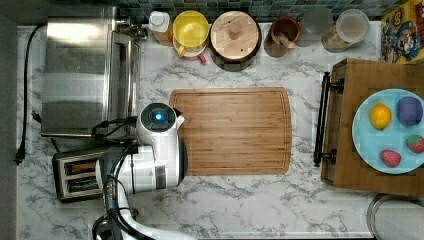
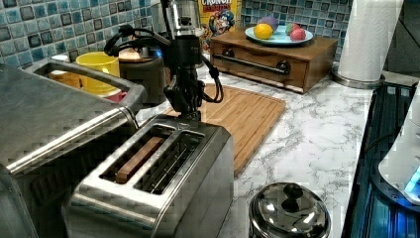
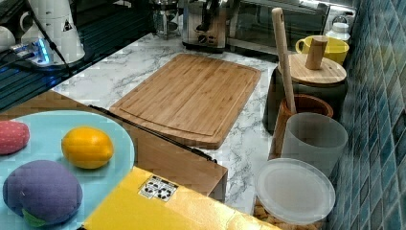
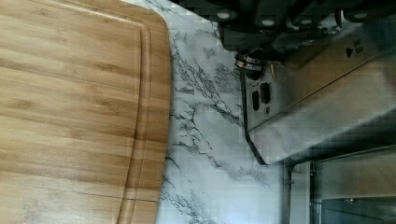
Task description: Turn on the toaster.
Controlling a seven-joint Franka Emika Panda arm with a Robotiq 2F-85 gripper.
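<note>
The black gripper (image 2: pixel 189 115), jaws essentially closed, hovers at the brushed-steel two-slot toaster's (image 2: pixel 163 188) control end, needing a downward lever press next.

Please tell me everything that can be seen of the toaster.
The toaster is a small rectangular box of brushed steel with two long dark slots on top; one slot holds something brown. It stands upright on the marble counter beside the larger steel oven. Its end facing the wooden cutting board carries small dark buttons. The robot's hand is at that end's top edge.
</note>
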